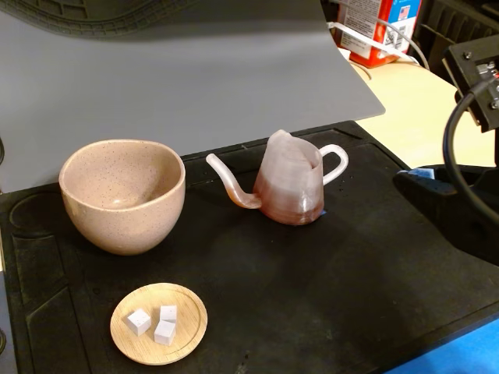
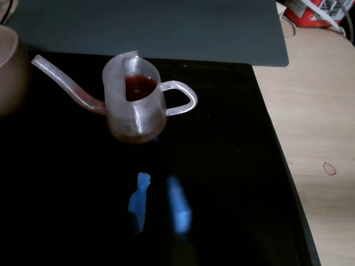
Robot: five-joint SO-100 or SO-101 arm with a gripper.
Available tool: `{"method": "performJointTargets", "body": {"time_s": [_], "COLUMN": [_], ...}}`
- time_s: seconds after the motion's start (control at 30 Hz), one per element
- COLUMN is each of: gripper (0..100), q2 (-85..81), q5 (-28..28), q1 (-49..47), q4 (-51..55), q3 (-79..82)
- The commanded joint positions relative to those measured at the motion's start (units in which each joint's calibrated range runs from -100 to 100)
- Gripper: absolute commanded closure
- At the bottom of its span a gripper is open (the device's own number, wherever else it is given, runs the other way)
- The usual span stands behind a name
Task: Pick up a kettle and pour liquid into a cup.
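Note:
The kettle [image 1: 292, 187] stands upright on the black mat [image 1: 312, 280], its spout pointing left toward the cup [image 1: 123, 195] and its loop handle on the right. The cup stands upright left of the kettle and looks empty inside. In the wrist view the kettle [image 2: 136, 105] holds reddish liquid [image 2: 138, 86], and the cup's side [image 2: 8, 72] shows at the left edge. My gripper [image 2: 158, 202] is nearly closed and empty, its blue-tipped fingers close together, short of the kettle's handle. In the fixed view the gripper [image 1: 419, 176] lies low at the right, well clear of the kettle.
A small wooden dish [image 1: 159, 323] with three white cubes sits at the mat's front left. A grey board [image 1: 195, 78] lies behind the mat. A red carton [image 1: 382, 27] stands at the back right on the beige table [image 1: 421, 109]. A cable [image 1: 452, 156] hangs at the right.

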Motion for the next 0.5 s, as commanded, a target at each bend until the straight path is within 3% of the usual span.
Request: {"method": "performJointTargets", "body": {"time_s": [0.0,0.2,0.27,0.37,0.47], "gripper": [87,87,86,86,86], "q2": [2.25,7.36,12.65,15.56,15.73], "q5": [0.14,0.14,0.14,4.55,4.5], "q1": [-0.07,-0.07,0.01,1.83,2.06], "q4": [-1.06,-1.23,-7.89,-8.5,-8.5], "q3": [-3.74,-8.46,-9.91,-10.0,-11.18]}}
